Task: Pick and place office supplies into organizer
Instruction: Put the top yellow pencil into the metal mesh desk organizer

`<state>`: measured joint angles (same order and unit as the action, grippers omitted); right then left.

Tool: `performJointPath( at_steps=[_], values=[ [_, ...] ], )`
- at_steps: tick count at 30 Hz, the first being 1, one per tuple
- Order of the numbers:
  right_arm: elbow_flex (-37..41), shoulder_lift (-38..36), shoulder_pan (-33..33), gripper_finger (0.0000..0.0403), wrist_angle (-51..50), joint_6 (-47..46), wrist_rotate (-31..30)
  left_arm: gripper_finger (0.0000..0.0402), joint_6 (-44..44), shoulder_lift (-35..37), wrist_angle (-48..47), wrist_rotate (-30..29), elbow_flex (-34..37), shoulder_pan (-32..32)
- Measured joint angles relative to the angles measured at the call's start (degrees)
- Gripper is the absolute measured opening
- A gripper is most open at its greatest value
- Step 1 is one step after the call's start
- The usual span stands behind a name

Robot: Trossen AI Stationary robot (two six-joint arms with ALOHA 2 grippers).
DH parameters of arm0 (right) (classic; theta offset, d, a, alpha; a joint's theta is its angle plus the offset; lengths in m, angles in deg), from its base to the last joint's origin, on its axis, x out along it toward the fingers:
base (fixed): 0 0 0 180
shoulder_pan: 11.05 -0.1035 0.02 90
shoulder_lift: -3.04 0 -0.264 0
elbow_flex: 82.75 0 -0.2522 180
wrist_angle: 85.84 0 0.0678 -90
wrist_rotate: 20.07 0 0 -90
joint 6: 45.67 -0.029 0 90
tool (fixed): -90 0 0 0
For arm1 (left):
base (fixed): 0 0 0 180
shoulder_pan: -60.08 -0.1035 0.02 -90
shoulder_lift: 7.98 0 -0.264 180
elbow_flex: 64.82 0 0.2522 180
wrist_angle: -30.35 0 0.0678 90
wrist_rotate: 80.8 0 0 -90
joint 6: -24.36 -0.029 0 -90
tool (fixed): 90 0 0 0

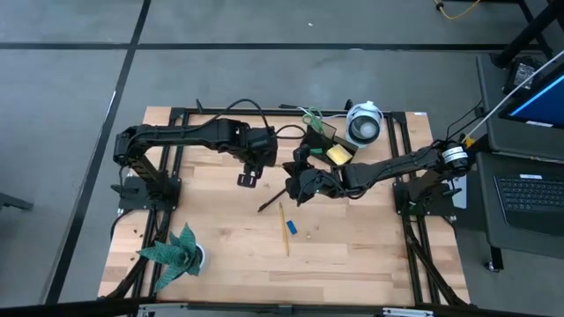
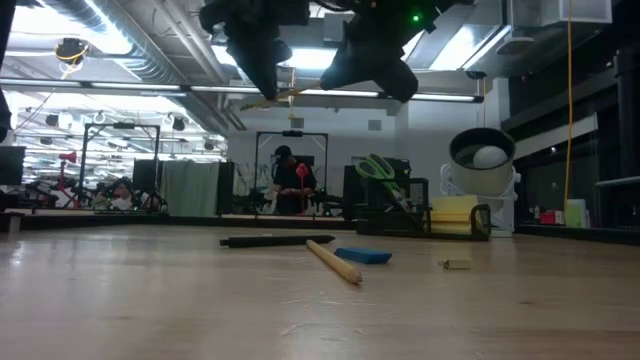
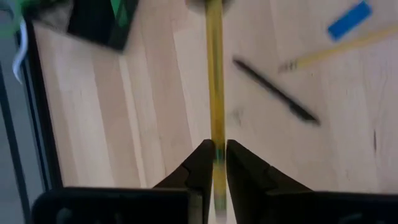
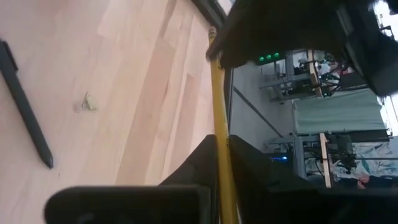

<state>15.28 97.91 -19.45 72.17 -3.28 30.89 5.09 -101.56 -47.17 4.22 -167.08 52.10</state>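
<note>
I see both arms raised over the middle of the worktop (image 1: 220,255), meeting tip to tip. The left gripper (image 3: 216,163) has its jaws nearly closed on a yellow pencil (image 3: 214,74); in the left wrist view the pencil runs straight out between the fingers toward the other arm. The right gripper (image 4: 222,155) is pinched on the same pencil, seen as a yellow shaft passing between its fingers in the right wrist view. So the pencil is off the worktop, held at both ends; in the low view it shows as a thin pale bar (image 2: 285,97) between the two dark grippers above the table. On the wood below lie the black pen (image 1: 270,202), a second pencil (image 1: 285,227) and a small blue block (image 1: 292,227) just beside it; the pen sits nearer the grippers, apart from the other two. A tiny piece (image 2: 457,264) lies alone on the wood. The organizer (image 1: 322,145) sits at the far edge next to a round white device (image 1: 363,124), with green-handled scissors (image 2: 378,170) upright in it and the yellow pad (image 2: 453,213) at its front. A green paper plant (image 1: 179,251) stands at the near left corner. A person (image 2: 289,180) is in the room behind.
</note>
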Motion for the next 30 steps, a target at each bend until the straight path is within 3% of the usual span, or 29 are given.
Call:
performJointPath(
  at_steps=[7,13,20,27,30],
  values=[
    [0.0,-2.5,-0.3,0.0036,-4.3,-0.1,-4.8,0.0074,0.4,2.6,-3.6,-1.7,0.1,-1.5],
    [-0.2,-5.7,-0.5,0.0036,-12.6,-1.7,-7.2,0.0076,0.3,6.5,-3.1,0.7,0.2,-4.1],
    [-3.9,-8.6,0.4,0.0036,-30.8,-9.4,-7.0,0.006,-0.5,10.4,10.4,12.9,6.7,-7.4],
    [-9.0,-8.5,5.7,0.0035,-43.0,-16.7,1.0,0.0044,-2.0,13.4,18.8,13.8,15.4,-9.3],
    [-9.0,-8.5,8.4,0.0035,-46.5,-16.8,1.7,0.0037,-2.5,14.8,23.5,13.8,19.8,-10.0]
  ],
)
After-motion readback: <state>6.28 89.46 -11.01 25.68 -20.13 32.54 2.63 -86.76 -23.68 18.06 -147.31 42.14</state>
